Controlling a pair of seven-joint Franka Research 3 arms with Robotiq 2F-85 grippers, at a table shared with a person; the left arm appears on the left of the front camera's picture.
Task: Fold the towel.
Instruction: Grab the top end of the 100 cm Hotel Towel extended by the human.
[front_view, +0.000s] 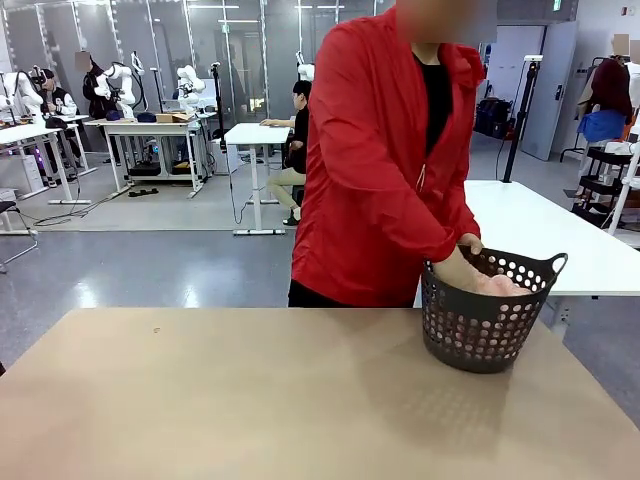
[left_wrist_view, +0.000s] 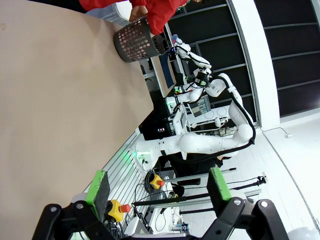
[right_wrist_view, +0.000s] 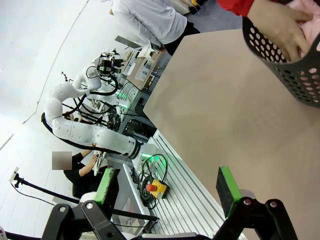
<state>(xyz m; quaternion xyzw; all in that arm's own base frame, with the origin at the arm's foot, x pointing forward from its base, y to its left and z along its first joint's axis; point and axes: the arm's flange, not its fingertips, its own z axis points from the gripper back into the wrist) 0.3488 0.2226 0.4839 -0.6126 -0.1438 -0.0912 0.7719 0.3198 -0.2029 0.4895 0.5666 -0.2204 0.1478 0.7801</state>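
- Towel (front_view: 500, 285): pink cloth bunched inside the dark perforated basket (front_view: 480, 335), at far-right of table (front_view: 250, 400). Only a bit shows above the rim; the rest is hidden by basket wall + person's hand.
- Towel hem, weave, any tag: too blurred/covered to make out.
- Person's hand (front_view: 462, 268), red sleeve, reaches into basket and rests on towel; fingertips hidden inside in front view.
- Left gripper (left_wrist_view: 157, 187): released, green pads well apart, nothing btwn them, well apart from basket.
- Right gripper (right_wrist_view: 167, 187): also released, pads wide, nothing held, well apart from basket.
- Writing: print on boxes (right_wrist_view: 145, 62) beyond table edge too small to read.
- Yellow box w/ red button (right_wrist_view: 155, 187) by the arm base: any marking illegible.
- Right wrist view: basket cut off at top-right corner.
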